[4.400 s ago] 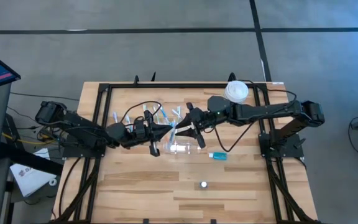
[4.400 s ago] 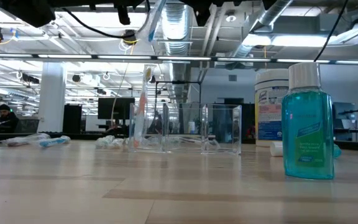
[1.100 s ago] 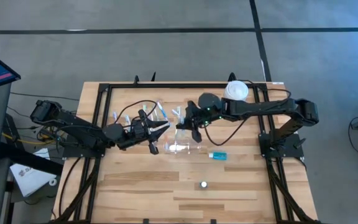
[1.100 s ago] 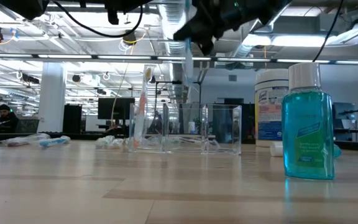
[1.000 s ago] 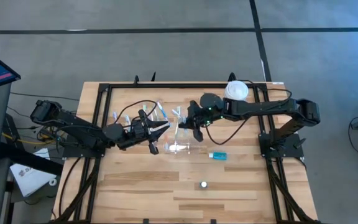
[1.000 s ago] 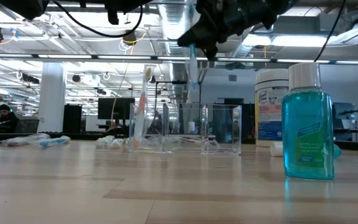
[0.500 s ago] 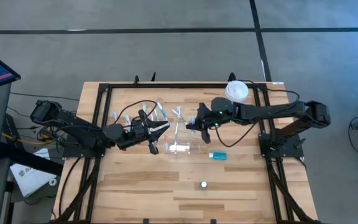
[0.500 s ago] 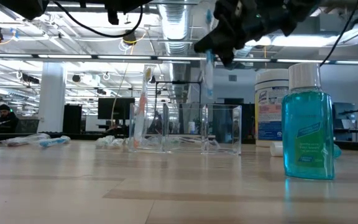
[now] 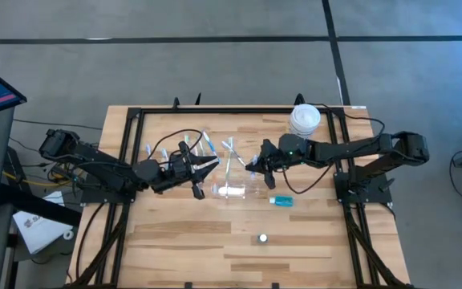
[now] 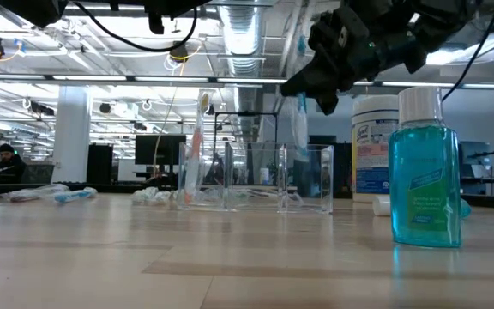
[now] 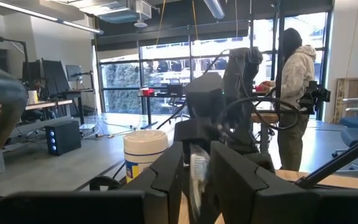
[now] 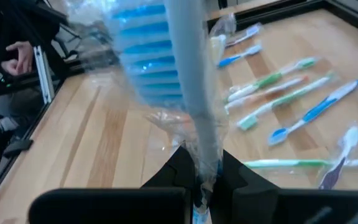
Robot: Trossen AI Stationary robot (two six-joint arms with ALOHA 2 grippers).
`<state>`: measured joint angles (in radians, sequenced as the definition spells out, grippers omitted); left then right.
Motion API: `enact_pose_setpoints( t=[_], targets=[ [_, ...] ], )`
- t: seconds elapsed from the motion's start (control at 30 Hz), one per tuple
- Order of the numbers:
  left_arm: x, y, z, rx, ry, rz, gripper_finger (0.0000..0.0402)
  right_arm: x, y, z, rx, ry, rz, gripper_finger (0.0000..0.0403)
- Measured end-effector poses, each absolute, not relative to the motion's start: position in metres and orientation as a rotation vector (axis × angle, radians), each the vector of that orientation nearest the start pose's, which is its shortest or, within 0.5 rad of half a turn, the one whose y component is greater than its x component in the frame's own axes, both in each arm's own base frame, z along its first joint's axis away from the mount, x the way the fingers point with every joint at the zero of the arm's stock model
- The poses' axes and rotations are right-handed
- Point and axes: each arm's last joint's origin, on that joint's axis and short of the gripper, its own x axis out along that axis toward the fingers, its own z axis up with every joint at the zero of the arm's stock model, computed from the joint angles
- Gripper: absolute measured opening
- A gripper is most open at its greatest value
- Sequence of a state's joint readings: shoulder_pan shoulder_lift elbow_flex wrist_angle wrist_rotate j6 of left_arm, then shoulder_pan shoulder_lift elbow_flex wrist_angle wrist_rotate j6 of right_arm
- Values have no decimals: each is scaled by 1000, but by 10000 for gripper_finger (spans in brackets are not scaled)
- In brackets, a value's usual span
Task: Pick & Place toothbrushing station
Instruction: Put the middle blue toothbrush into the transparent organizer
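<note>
Here, seen from above, the right gripper (image 9: 255, 164) hangs over the clear organizer (image 9: 233, 191) at mid-table, clamped on a wrapped toothbrush (image 9: 252, 163). The left gripper (image 9: 207, 166) waits just beside it, fingers spread, near loose toothbrushes (image 9: 184, 147). A mouthwash bottle (image 9: 281, 201) lies to the right.

At table height, the held toothbrush (image 10: 299, 116) dangles upright above the organizer's (image 10: 256, 176) right compartment; another brush (image 10: 198, 146) stands in the left one.

The right wrist camera shows the fingers (image 12: 181, 165) pinching the blue-bristled brush (image 12: 188, 93).
</note>
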<state>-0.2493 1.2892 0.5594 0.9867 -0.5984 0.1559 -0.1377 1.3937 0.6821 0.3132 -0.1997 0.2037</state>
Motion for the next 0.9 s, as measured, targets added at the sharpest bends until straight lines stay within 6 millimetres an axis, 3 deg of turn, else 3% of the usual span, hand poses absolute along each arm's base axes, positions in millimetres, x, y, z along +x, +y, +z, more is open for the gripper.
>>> enact_pose_setpoints(
  t=[0.33, 0.7, 0.9],
  targets=[
    [254, -48, 262, 47, -208, 364, 76, 291, -26, 202, 262, 425, 24, 9],
    [254, -48, 262, 48, -206, 364, 76, 300, -24, 177, 267, 497, 30, 13],
    [254, -48, 262, 49, -205, 364, 76, 299, -22, 179, 221, 494, 59, 41]
  ],
)
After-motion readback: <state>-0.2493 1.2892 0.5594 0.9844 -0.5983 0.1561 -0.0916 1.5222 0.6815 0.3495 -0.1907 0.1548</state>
